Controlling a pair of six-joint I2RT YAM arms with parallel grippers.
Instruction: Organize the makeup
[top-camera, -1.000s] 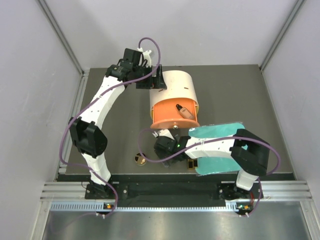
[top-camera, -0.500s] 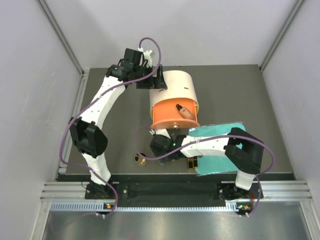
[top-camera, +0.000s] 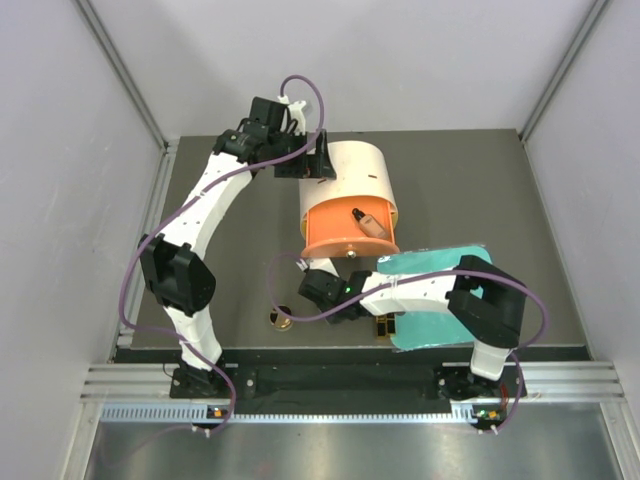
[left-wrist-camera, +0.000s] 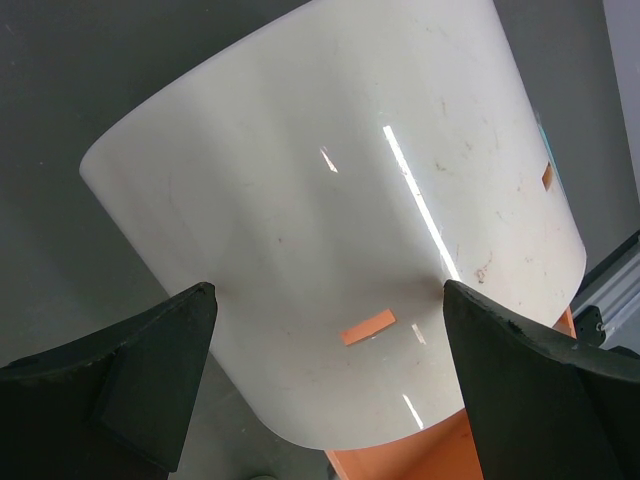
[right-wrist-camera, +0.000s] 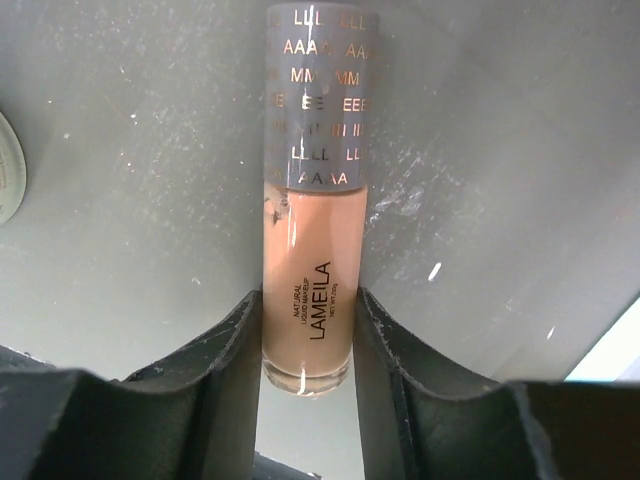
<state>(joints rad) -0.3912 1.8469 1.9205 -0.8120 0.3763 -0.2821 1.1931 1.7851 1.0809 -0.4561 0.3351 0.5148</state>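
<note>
Since the earlier top view, the right gripper (right-wrist-camera: 309, 305) has shifted slightly toward the left edge of the worktop (top-camera: 470, 190), and its jaws have drawn in. They are now closed on the peach-beige tube (right-wrist-camera: 312, 230), one finger against each side of its lower body. The tube lies flat on the worktop close to the near edge, about midway along it, in front of the mouth of the cylindrical box (top-camera: 355, 185). From above it is hidden beneath the wrist.

Progress, as judged: a second tube (top-camera: 368, 221) already lies inside the box, so one item appears stowed. The gripped tube is not yet lifted. The compact (top-camera: 280, 319) sits on the worktop near the near edge, left of the right gripper. The rectangular piece (top-camera: 383, 327) sits near the same edge, at the border of the teal board (top-camera: 435, 300). Three items therefore seem left to place.

Materials: the gripped tube is a slim cylinder with a clear, glossy wall over peach fluid, dark lettering on the body and a grey cap printed with gold letters. The worktop is matte dark grey, scuffed and flecked. The box is smooth and cream outside, carrying bright streak highlights, and orange within; it lies on its side, mouth toward the near edge.

The left gripper (left-wrist-camera: 328, 290) stands spread wide at the box's curved wall, holding nothing; contact with the wall cannot be told.
</note>
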